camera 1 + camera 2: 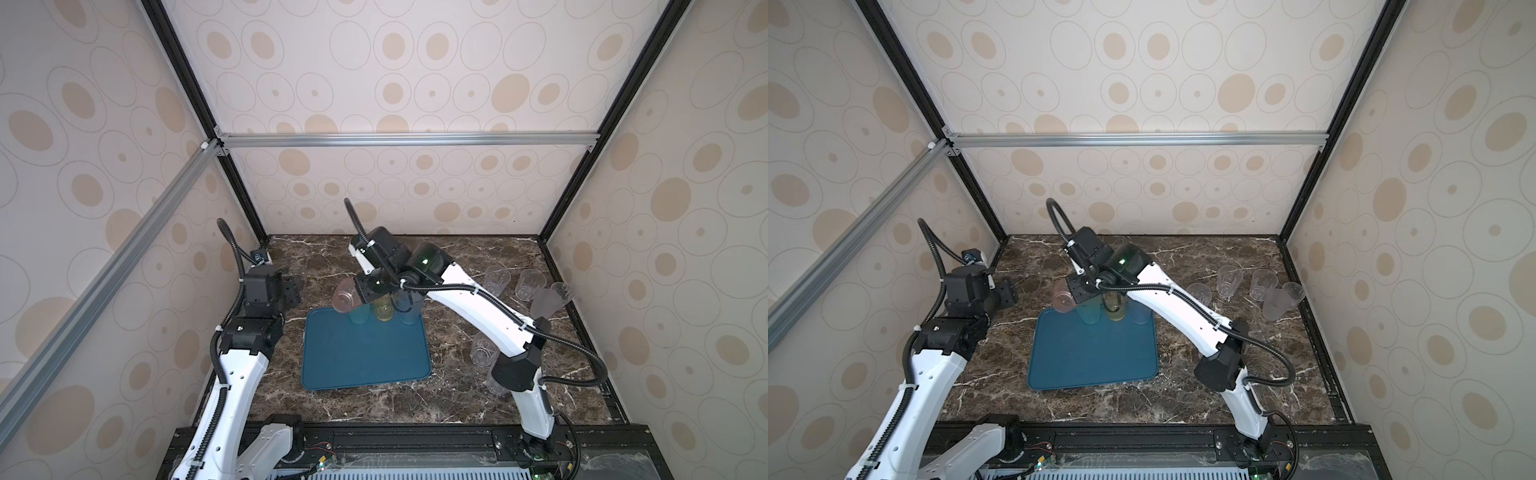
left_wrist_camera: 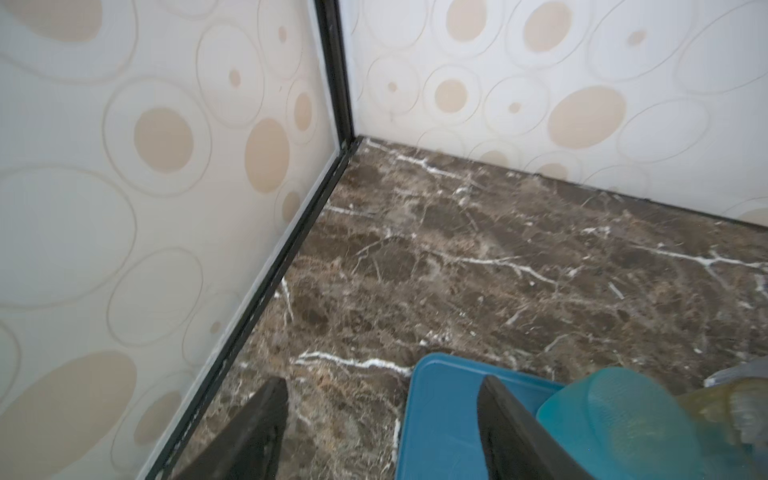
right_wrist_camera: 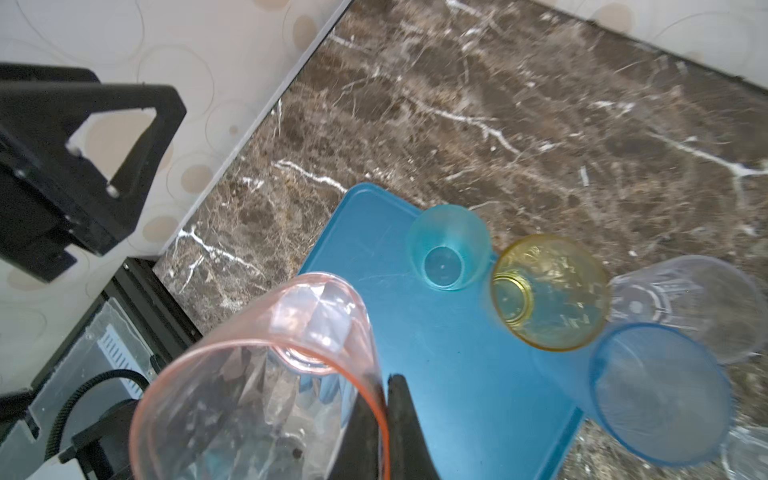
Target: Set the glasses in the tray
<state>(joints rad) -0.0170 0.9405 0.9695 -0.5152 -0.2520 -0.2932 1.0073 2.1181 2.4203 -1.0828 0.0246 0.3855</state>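
Both top views: pink glass [image 1: 345, 296] is held tilted over tray [image 1: 365, 357] far-left corner. Left wrist: left fingers [image 2: 257, 424] are spread wide, empty. Right wrist: right fingers [image 3: 401, 415] are clamped on its rim; glass should be righted, lowered clear of teal glass [image 3: 449, 249].

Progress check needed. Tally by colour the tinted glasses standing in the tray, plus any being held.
Pink glass: 1, held by the right end effector
Teal glass: 1
Yellow glass: 1
Blue glass: 1
Total: 4, three of them standing in the tray
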